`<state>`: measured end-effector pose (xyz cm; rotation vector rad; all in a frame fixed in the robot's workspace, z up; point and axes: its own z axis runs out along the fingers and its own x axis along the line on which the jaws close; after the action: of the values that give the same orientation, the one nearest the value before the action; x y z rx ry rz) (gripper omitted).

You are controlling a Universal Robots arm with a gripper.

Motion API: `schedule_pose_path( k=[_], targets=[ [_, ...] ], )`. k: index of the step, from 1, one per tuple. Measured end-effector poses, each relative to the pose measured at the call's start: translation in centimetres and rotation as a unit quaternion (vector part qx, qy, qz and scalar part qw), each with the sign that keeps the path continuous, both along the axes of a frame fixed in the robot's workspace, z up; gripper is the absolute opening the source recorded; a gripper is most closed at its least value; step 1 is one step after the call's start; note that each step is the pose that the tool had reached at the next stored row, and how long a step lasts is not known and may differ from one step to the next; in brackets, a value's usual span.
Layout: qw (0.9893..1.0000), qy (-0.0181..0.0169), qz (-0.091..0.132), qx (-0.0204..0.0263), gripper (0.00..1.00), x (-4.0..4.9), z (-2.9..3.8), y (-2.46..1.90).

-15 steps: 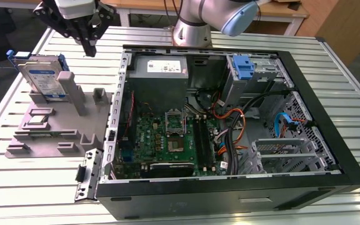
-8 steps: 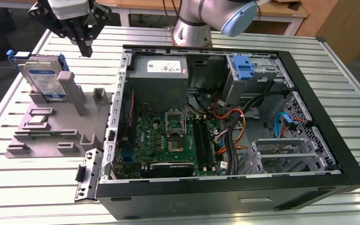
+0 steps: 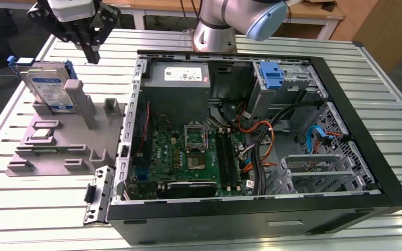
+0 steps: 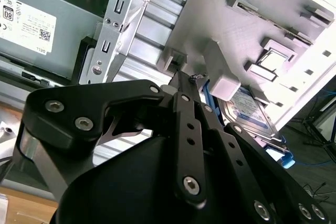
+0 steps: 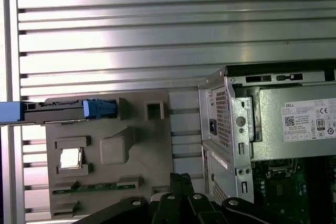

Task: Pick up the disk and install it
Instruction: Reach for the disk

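Fingers (image 3: 89, 46), slim black bars, pinched near flat disk (image 3: 47, 86).

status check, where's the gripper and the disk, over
Gripper shut, empty, hovering near the disk, not touching. Disk upright on edge in the grey holder, outside the case. Holder post close beside it.
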<state>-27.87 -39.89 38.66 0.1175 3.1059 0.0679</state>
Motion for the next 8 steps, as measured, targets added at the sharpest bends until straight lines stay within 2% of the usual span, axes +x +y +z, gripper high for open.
schedule_pose_path(
  k=[8],
  targets=[
    [1.0000,0.0000,0.000,0.0000,0.10,-0.61,-0.02,0.00]
  ],
)
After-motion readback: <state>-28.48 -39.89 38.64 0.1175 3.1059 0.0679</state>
